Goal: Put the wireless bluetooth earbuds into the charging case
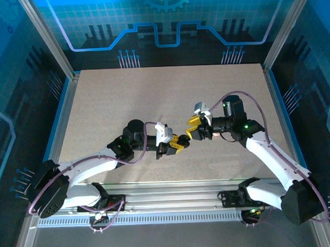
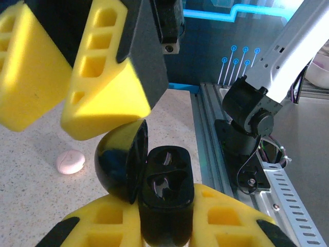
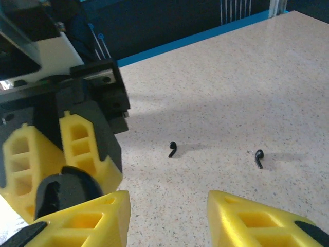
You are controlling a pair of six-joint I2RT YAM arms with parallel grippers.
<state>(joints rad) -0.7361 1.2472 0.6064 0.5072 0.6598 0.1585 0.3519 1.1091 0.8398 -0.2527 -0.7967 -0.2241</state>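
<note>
Jaws of the left gripper are pressed onto the charging case, pinching its black body low down, with the lid swung open to one side and the wells apparently empty. On the right gripper the jaws stand spread with nothing between them, and it hovers close to the case. We see the first black earbud and the second black earbud lying apart on the table, both beyond the right fingertips.

We judge the pick to be the weak point. Each earbud is far smaller than a finger, so the broad yellow pads may flick it away or close beside it. A stem gripped at the wrong angle would probably jam at the well's mouth. Because the case is held near its base, a downward push could tip it in the grip. The right fingers could also knock the lid shut.
</note>
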